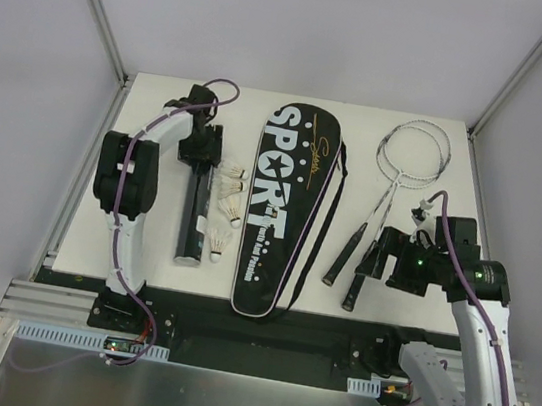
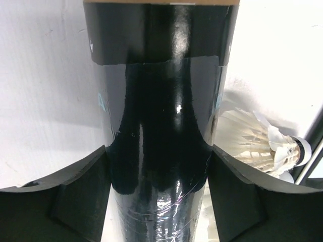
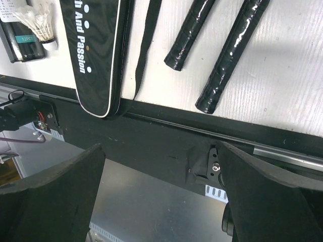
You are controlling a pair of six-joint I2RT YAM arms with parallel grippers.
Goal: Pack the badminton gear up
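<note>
The long black tube (image 1: 194,212) lies on the white table at the left. My left gripper (image 1: 203,145) is at its far end, and in the left wrist view both fingers (image 2: 75,201) press against the sides of the tube (image 2: 159,101). Several white shuttlecocks (image 1: 231,189) lie just right of the tube; one shows in the left wrist view (image 2: 257,141). The black SPORT bag (image 1: 285,210) lies in the middle. Two rackets (image 1: 414,157) lie right of it. My right gripper (image 1: 375,258) is open and empty above their black handles (image 3: 229,60).
The table's black front edge (image 3: 166,136) and a metal rail run under my right gripper (image 3: 161,151). The bag's strap (image 3: 144,50) hangs toward that edge. White walls close in the table at the back and both sides.
</note>
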